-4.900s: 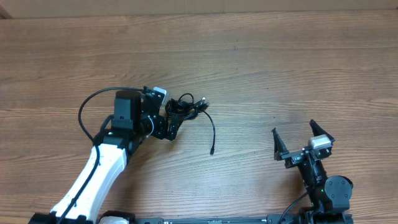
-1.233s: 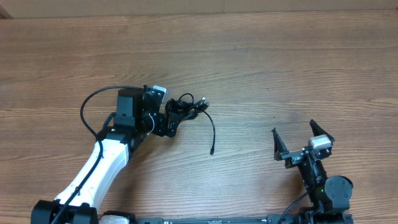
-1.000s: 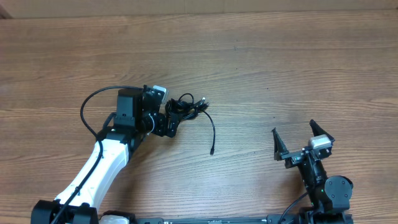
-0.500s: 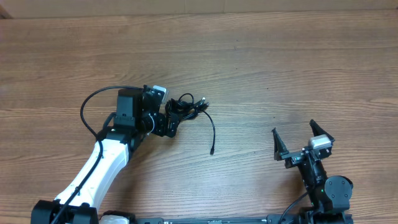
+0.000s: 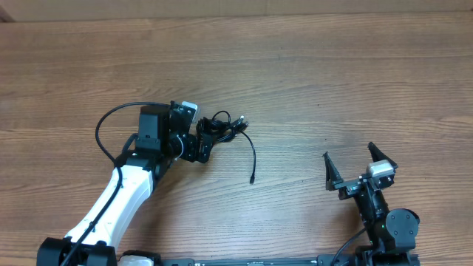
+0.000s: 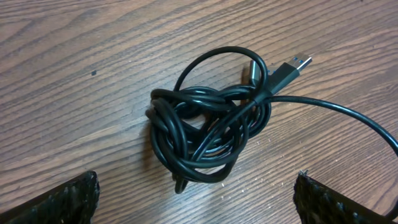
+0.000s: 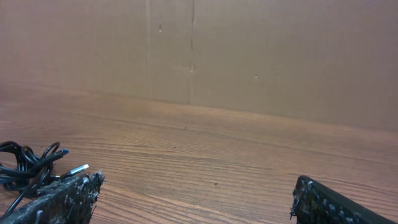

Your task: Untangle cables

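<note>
Cables point(image 5: 218, 127): thin black cords bunched in one small knot, left of centre in the overhead frame, lying on the wooden table point(image 5: 310, 74).
Loose strand point(image 5: 253, 155): leaves the knot on its right and curves down toward the lower middle of the overhead frame.
Silvery plug point(image 6: 303, 61): sticks out at the knot's upper right in the left wrist frame.
Left gripper point(image 5: 203, 142): just left of the knot, fingers point(image 6: 71, 200) spread wide at the lower corners of its wrist frame, nothing between them.
Right gripper point(image 5: 355, 166): lower right of the overhead frame, well apart from the cables, fingers point(image 7: 65, 194) spread wide, empty.
Right wrist frame: knot at the lower left edge, brown wall point(image 7: 261, 56) behind.
</note>
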{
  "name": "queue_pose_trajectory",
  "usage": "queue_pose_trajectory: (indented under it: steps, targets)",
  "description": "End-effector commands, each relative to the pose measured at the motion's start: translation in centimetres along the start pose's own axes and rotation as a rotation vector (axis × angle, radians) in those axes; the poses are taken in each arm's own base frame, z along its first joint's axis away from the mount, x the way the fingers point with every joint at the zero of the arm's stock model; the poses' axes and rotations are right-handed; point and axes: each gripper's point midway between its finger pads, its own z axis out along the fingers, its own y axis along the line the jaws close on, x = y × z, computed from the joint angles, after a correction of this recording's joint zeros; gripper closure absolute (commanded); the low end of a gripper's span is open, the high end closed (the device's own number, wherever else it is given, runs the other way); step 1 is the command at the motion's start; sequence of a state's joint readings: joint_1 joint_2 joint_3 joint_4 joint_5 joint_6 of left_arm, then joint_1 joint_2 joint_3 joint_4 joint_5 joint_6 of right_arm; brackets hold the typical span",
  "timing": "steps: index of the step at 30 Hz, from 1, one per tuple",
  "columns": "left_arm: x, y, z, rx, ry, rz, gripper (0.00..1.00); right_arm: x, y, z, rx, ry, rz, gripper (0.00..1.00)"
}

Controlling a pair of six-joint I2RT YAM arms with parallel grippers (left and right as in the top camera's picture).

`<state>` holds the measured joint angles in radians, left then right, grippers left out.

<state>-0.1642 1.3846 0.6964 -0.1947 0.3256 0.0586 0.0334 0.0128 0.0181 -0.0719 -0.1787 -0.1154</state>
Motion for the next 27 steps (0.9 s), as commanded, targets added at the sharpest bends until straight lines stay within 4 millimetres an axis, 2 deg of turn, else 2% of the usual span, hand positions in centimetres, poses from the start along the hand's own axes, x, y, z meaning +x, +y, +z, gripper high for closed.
queue_pose_trajectory:
  steps: [1,10,27]
  targets:
    - [-1.0,0.3,-0.1,-0.027,-0.015,0.022,0.00,0.2,-0.2,0.0,0.008,-0.002,0.005,0.00]
    - [-0.8,1.5,-0.2,-0.096,-0.004,0.011,0.00,0.2,-0.2,0.0,0.008,-0.002,0.005,0.00]
    - [-0.8,1.5,-0.2,-0.094,-0.005,0.011,0.00,0.2,-0.2,0.0,0.008,-0.001,0.005,0.00]
